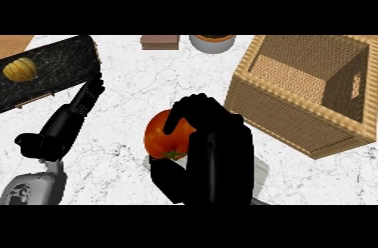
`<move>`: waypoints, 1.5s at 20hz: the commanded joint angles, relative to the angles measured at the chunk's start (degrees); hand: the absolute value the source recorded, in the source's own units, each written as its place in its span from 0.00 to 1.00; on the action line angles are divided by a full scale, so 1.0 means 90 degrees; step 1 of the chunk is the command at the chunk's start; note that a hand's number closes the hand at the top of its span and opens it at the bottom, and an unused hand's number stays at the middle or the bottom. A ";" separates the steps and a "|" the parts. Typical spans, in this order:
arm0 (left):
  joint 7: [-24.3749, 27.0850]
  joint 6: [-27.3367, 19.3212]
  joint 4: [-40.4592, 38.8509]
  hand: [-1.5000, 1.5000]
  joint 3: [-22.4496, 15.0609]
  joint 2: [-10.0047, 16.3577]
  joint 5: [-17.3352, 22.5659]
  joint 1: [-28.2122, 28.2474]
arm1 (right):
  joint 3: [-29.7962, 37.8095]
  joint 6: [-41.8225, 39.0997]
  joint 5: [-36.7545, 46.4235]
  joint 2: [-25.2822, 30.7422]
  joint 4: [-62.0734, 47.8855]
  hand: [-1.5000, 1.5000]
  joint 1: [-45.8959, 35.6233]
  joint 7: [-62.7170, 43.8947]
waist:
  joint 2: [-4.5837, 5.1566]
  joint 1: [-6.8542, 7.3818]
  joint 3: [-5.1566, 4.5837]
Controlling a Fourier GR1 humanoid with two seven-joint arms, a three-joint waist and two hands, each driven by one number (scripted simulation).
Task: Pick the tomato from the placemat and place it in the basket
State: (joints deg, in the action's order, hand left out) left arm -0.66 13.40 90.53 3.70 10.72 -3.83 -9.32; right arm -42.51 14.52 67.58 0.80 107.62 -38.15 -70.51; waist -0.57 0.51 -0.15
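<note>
A red-orange tomato [157, 134] is held above the white marble counter at the middle of the head view. My right hand [210, 142] is curled round its right side, with fingers over its top and the thumb below it. The black tray [55, 72] lies at the upper left. The woven basket [295, 119] stands at the right, its open inside showing nothing in it. My left hand [70, 122] rests open at the left, its fingertips at the tray's lower right edge.
A small yellow-orange squash-like fruit [20, 69] lies on the black tray's left part. A brown box [160, 42] and a grey pot [212, 43] stand at the far edge of the counter. A wooden patch shows at the top left corner.
</note>
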 commanded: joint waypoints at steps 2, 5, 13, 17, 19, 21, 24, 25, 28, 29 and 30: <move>0.0099 -0.0023 0.0047 0.50 -0.0035 -0.0090 0.0009 0.0058 | 0.0912 -0.0702 -0.0015 -0.0085 -0.0353 1.00 -0.0887 -0.1399 | 0.0027 0.0020 0.0002; -0.0088 0.0006 0.0197 0.50 -0.0026 -0.0049 0.0037 0.0068 | 0.1108 -0.0674 -0.0048 -0.0085 -0.0571 1.00 -0.1126 -0.1494 | 0.0019 0.0053 0.0007; -0.0107 0.0004 -0.0066 0.50 -0.0008 -0.0018 -0.0031 -0.0216 | 0.2803 -0.0152 0.0340 -0.0086 -0.2092 1.00 -0.2104 -0.0651 | 0.0073 0.0045 0.0010; -0.0266 -0.0136 0.0153 0.50 -0.0074 -0.0179 -0.0044 -0.0204 | 0.3671 -0.0147 0.0575 -0.0035 -0.1938 1.00 -0.1916 -0.0169 | 0.0053 -0.0037 0.0017; 0.0133 -0.0113 -0.0252 0.50 -0.0053 -0.0134 -0.0170 -0.0170 | 0.4087 -0.0332 0.0567 0.0108 -0.1965 1.00 -0.2173 0.0020 | 0.0067 -0.0060 0.0013; 0.0380 0.0027 -0.0041 0.50 0.0043 -0.0034 -0.0050 0.0205 | 0.4503 0.0099 0.0345 0.0426 -0.2272 1.00 -0.1765 0.0621 | 0.0076 -0.0002 0.0016; -0.0128 -0.0112 0.0003 0.50 -0.0082 -0.0154 -0.0140 -0.0138 | 0.4891 -0.0385 0.0190 0.0503 -0.2221 1.00 -0.1953 0.0631 | 0.0057 -0.0049 0.0018; 0.0215 0.0069 -0.0047 0.50 0.0079 -0.0013 -0.0007 0.0087 | 0.4758 -0.0344 0.0166 0.0400 -0.2044 1.00 -0.1675 0.0766 | 0.0056 -0.0042 0.0016; 0.0044 0.0038 -0.0316 0.50 0.0238 0.0075 0.0017 -0.0299 | 0.5090 -0.0386 -0.0374 0.0701 -0.1899 1.00 -0.1122 0.1337 | 0.0062 -0.0085 0.0018; 0.0043 0.0027 -0.0057 0.50 -0.0018 -0.0112 -0.0059 -0.0003 | 0.5185 0.0018 -0.0338 0.0628 -0.2502 1.00 -0.1256 0.1498 | 0.0070 -0.0024 0.0017; -0.0393 -0.0053 0.0046 0.50 -0.0036 -0.0164 -0.0022 -0.0352 | 0.5374 -0.0467 -0.0743 0.0826 -0.2056 1.00 -0.1177 0.1547 | 0.0057 -0.0068 0.0020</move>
State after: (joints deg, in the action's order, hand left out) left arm -1.31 13.24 89.91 3.99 9.99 -4.18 -10.88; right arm 2.10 12.49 65.85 5.83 88.30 -50.91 -58.18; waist -0.01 0.04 0.00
